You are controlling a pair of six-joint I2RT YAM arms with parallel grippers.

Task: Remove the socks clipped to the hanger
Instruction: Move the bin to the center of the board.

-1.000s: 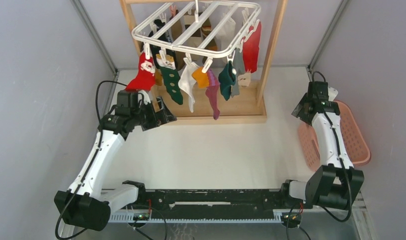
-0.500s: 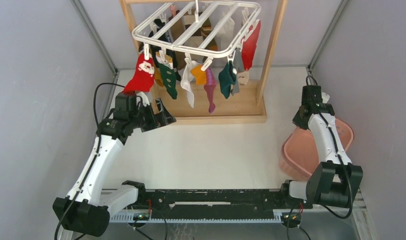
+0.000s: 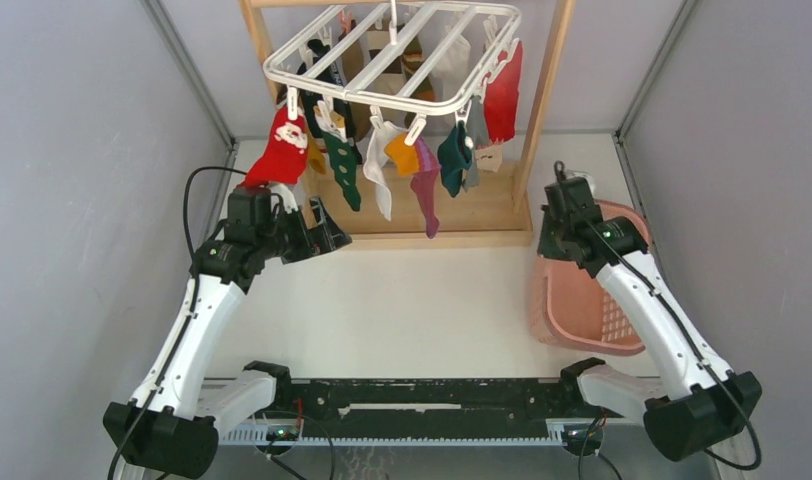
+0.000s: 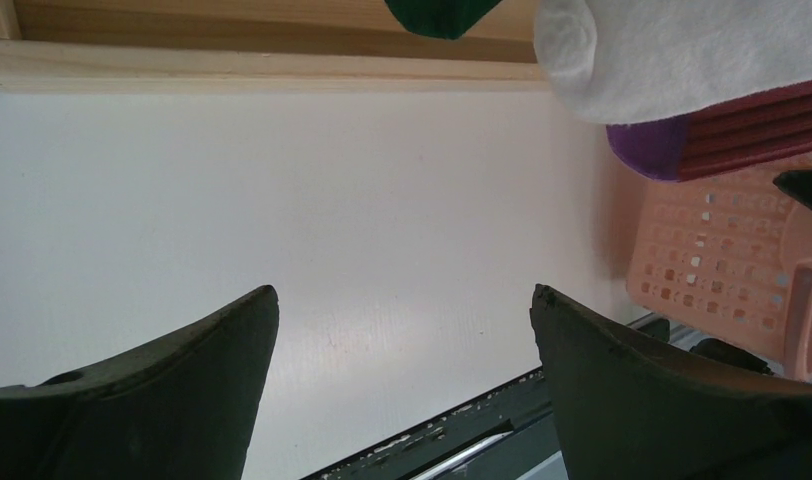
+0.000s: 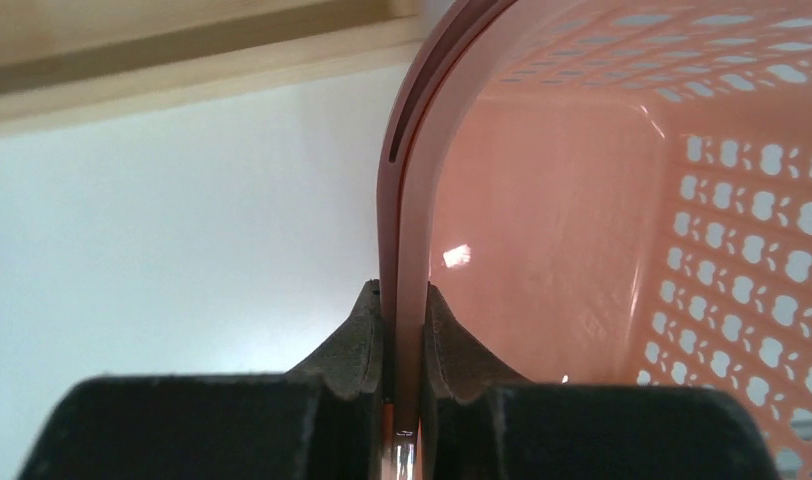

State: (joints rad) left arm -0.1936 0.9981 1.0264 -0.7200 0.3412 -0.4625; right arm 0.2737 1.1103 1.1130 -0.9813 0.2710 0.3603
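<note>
This looks like a robot test cell in a lab. Plain grey wall panels [image 3: 62, 150] with metal corner strips [image 3: 187, 75] box in a bare white tabletop [image 3: 412, 300]. A left arm [image 3: 197, 320] and a right arm [image 3: 654, 318] are bolted to a black rail [image 3: 422, 395] at its near edge, cables trailing. The only domestic things are laundry items: a white clip hanger [image 3: 354, 96] of small socks [image 3: 282, 155] hung on a light wooden rack [image 3: 542, 90], and a pink plastic laundry basket [image 3: 582, 320].
</note>
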